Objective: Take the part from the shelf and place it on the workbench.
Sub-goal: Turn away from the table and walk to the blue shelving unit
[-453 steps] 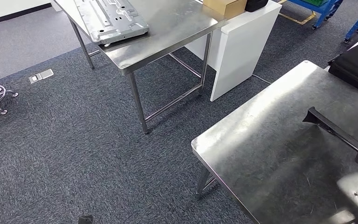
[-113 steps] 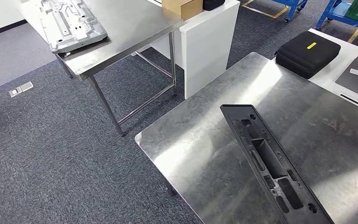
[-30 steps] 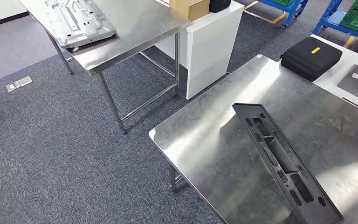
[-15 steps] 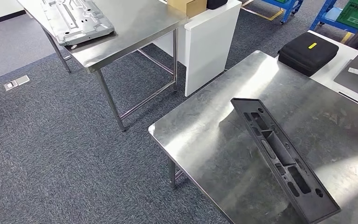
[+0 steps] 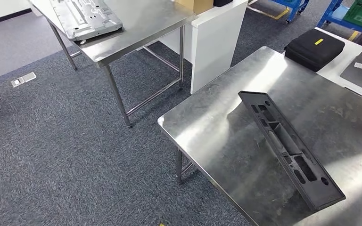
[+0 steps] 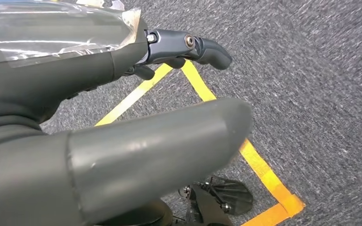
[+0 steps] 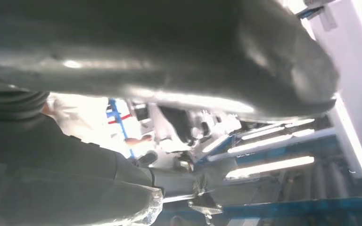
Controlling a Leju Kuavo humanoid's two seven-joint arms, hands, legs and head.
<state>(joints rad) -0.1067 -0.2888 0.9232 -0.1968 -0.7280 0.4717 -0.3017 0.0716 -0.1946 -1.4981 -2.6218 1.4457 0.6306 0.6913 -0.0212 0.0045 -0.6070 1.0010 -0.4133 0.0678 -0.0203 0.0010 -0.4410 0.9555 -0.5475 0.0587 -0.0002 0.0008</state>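
- Placement looks to be finished: the part is off the shelf and on the workbench, so by my reckoning the task is done.
- Nearest the robot, the left hand (image 6: 89,75) hangs at its side over grey carpet (image 6: 311,70) marked with yellow tape (image 6: 259,165). Its fingers (image 6: 202,47) are apart from the thumb and have hold of nothing.
- The right hand (image 7: 146,47) is a dark, blurred mass in its own wrist view. I cannot tell how its fingers lie, but they do not have hold of the part.
- The part (image 5: 287,146) is a long, narrow black moulding, matt like plastic. It has a row of rectangular pockets along its length and a small round hole near each end.
- It lies at a slant on the near steel desk (image 5: 217,127), well in from the edges. A shadow falls beside its far end, so that end may be raised.
- The next move, I judge, calls for leaving the part where it lies.
- Beyond the desk's far corner lies a black case (image 5: 313,47).
- Farther off, a white cabinet (image 5: 219,42) stands against a second desk (image 5: 155,19), which carries a grey metal plate (image 5: 87,16).
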